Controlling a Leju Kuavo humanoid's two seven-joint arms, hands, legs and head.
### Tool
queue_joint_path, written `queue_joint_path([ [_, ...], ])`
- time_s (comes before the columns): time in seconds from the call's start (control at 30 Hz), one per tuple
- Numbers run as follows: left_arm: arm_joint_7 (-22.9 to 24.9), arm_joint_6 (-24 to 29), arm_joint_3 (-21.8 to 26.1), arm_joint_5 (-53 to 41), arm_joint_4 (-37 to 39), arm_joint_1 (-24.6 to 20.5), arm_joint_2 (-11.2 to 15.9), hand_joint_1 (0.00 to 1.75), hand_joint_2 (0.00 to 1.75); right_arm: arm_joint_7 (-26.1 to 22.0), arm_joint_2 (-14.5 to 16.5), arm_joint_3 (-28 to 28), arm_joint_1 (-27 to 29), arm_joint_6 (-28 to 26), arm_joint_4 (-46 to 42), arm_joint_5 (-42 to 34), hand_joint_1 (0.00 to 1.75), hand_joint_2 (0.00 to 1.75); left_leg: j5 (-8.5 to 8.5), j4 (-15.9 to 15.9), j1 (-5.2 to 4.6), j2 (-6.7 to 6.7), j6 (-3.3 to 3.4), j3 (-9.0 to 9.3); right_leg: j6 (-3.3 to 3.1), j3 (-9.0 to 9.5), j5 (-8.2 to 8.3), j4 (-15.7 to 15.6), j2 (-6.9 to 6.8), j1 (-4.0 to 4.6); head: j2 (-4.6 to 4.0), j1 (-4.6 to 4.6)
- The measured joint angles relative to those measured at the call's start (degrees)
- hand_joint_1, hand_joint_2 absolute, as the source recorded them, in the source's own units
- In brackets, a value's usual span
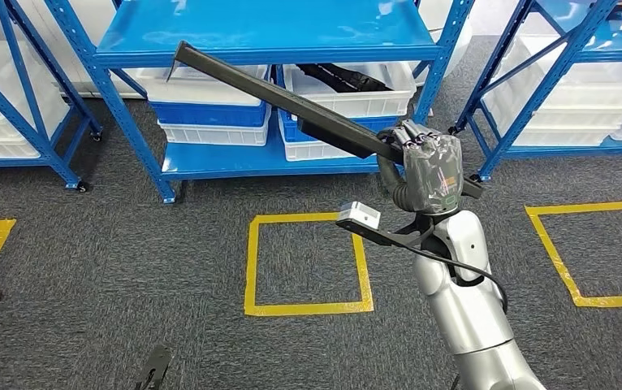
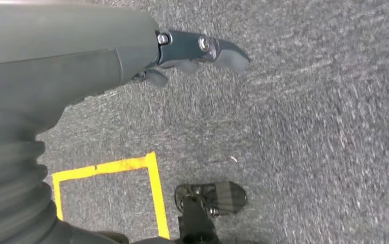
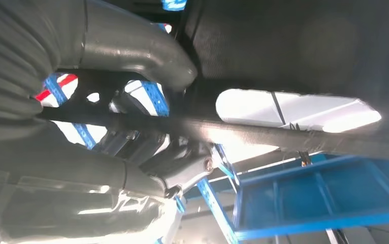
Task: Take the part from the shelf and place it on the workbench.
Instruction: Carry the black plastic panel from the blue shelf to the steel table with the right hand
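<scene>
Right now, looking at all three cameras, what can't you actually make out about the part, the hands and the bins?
- Right hand on the long black part: in the head view the hand's back hides its fingers; the right wrist view is blurred.
- The part's held stretch: hidden behind the hand in the head view.
- Left hand: mostly cut off by the left wrist view's edge and its grey cover.
- White bins: contents largely hidden by the blue shelf.
</scene>
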Motion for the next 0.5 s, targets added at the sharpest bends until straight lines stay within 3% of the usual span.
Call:
queue_joint_path([
  [0.07, 0.1, 0.0, 0.0, -0.1, 0.0, 0.0, 0.0, 0.0, 1.75, 0.0, -0.1, -0.4, 0.5, 0.1, -0.1, 0.4, 1.75, 1.75, 1.57, -0.5, -0.21, 0.31, 1.66, -1.05, 0.52, -0.91, -0.31, 0.3, 0.07, -0.07, 0.0, -0.07],
  [0.13, 0.1, 0.0, 0.1, -0.2, 0.0, -0.2, 0.0, 0.0, 1.75, -0.1, -0.2, -0.8, 0.9, 0.2, -0.2, 0.5, 1.75, 1.75, 3.4, -0.8, -0.16, 0.6, 2.87, -2.74, 0.04, -2.84, -4.62, 4.4, 0.22, -0.35, 0.0, 0.21],
  [0.2, 0.2, 0.0, 0.1, -0.2, 0.0, -0.2, -0.1, 0.0, 1.75, -0.2, -0.3, -1.1, 1.2, 0.4, -0.4, 0.6, 1.75, 1.75, 4.99, -0.8, -0.24, 0.68, 3.2, -4.71, -0.06, -4.54, -9.33, 11.7, 0.35, -0.49, 0.0, 0.55],
  [0.23, 0.2, 0.0, 0.1, -0.2, 0.0, -0.2, -0.1, 0.0, 1.75, -0.2, -0.3, -1.2, 1.4, 0.5, -0.5, 0.7, 1.75, 1.75, 5.79, -0.8, -0.27, 0.73, 3.15, -5.72, 0.41, -4.65, -10.08, 14.7, 0.42, -0.52, 0.0, 0.59],
  [0.27, 0.2, 0.0, 0.1, -0.2, 0.0, -0.2, -0.1, 0.0, 1.75, -0.2, -0.3, -1.3, 1.5, 0.5, -0.5, 0.8, 1.75, 1.75, 6.6, -0.7, -0.28, 0.77, 3.03, -6.75, 1.1, -3.96, -9.56, 16.2, 0.47, -0.53, 0.0, 0.61],
  [0.3, 0.2, 0.0, 0.1, -0.2, 0.0, -0.2, -0.1, 0.0, 1.75, -0.2, -0.3, -1.4, 1.7, 0.6, -0.6, 0.9, 1.75, 1.75, 7.43, -0.7, -0.27, 0.8, 2.85, -7.78, 1.79, -2.25, -8.34, 15.8, 0.51, -0.54, 0.0, 0.64],
  [0.33, 0.2, -0.1, 0.1, -0.3, 0.0, -0.2, -0.1, 0.0, 1.75, -0.2, -0.3, -1.5, 1.8, 0.6, -0.7, 1.0, 1.75, 1.75, 8.25, -0.7, -0.25, 0.81, 2.63, -8.75, 2.23, 0.47, -7.22, 13.5, 0.53, -0.57, 0.0, 0.64],
  [0.37, 0.2, -0.1, 0.1, -0.3, 0.0, -0.3, -0.1, 0.0, 1.75, -0.3, -0.3, -1.6, 1.8, 0.6, -0.8, 1.1, 1.75, 1.75, 9.02, -0.7, -0.28, 0.79, 2.32, -9.55, 2.2, 4.0, -7.25, 9.4, 0.55, -0.57, 0.01, 0.66],
  [0.43, 0.1, -0.2, 0.1, -0.3, 0.0, -0.3, -0.1, 0.0, 1.75, -0.4, -0.2, -1.8, 1.8, 0.7, -1.3, 1.3, 1.75, 1.75, 10.41, -0.8, -0.35, 0.79, 1.57, -10.35, 0.97, 9.53, -9.27, 1.3, 0.74, -0.05, 0.01, 0.58],
  [0.47, 0.1, -0.2, 0.1, -0.3, -0.1, -0.3, -0.1, 0.0, 1.75, -0.4, -0.1, -1.8, 1.9, 0.7, -1.5, 1.3, 1.75, 1.75, 11.07, -1.1, -0.37, 0.79, 1.16, -10.38, 0.2, 10.65, -10.2, -0.9, 0.85, 0.33, 0.01, 0.55],
  [0.5, 0.1, -0.2, 0.1, -0.3, -0.1, -0.3, -0.1, 0.0, 1.75, -0.4, -0.1, -1.9, 1.9, 0.8, -1.6, 1.4, 1.75, 1.75, 11.74, -1.4, -0.35, 0.8, 0.78, -10.32, -0.49, 10.6, -10.19, -1.7, 0.93, 0.65, 0.01, 0.49],
])
